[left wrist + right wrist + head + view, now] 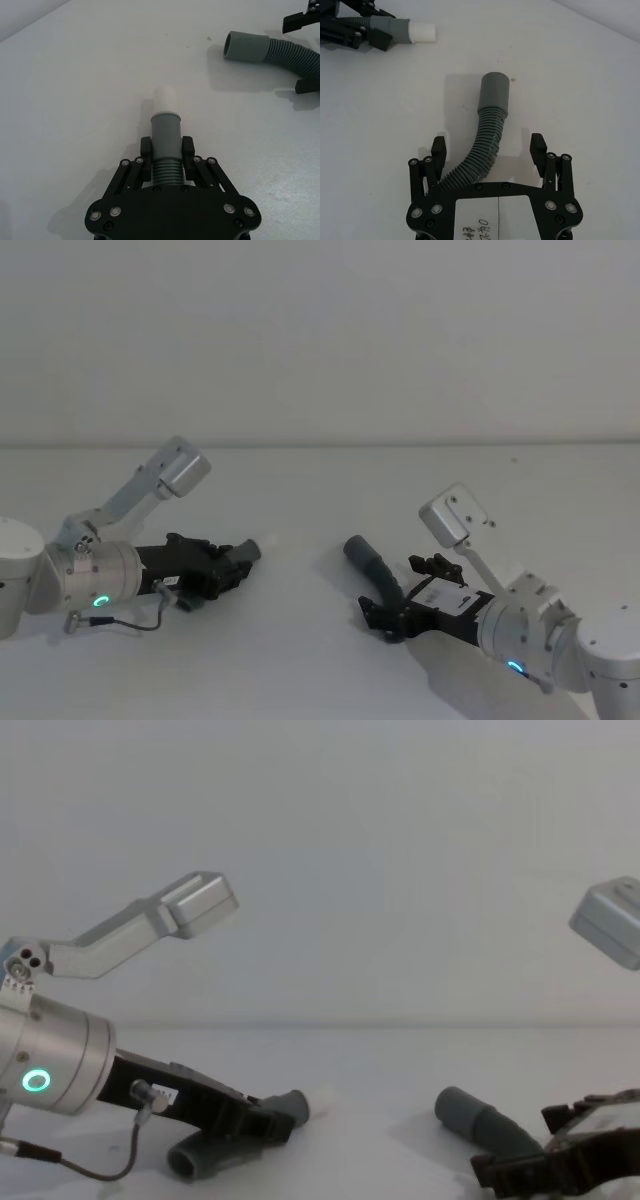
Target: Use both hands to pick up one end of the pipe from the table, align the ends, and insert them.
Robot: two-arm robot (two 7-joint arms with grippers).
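Note:
My left gripper [166,150] is shut on the rear of one pipe piece's grey cuff, where it meets the corrugated part; the narrower white tip [164,100] points forward, low over the white table [300,480]. The other pipe piece [492,125] lies curved on the table, its wider grey socket cuff [495,92] facing away from my right gripper [488,145]. That gripper is open, with one finger on each side of the corrugated hose and apart from it. In the head view the left gripper [235,560] and right gripper [400,590] face each other across a gap.
The table runs back to a plain pale wall. A thin grey cable [130,625] loops beside the left wrist. Bare surface lies between the white tip and the socket cuff [245,46].

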